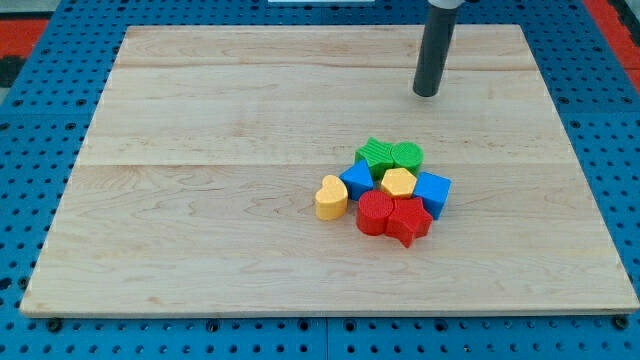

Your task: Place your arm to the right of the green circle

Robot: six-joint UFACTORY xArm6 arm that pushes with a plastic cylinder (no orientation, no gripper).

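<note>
The green circle [408, 156] sits at the top right of a tight cluster of blocks on the wooden board [200, 150]. A green star-shaped block [376, 155] touches it on its left. My tip [427, 93] is above the green circle toward the view's top, slightly to its right, well apart from it and touching no block.
Below the green blocks lie a yellow hexagon [398, 183], a blue block [356, 181] to its left, a blue cube [433, 192] to its right, a yellow heart [330, 198], a red cylinder [375, 212] and a red block [408, 221]. Blue pegboard [30, 150] surrounds the board.
</note>
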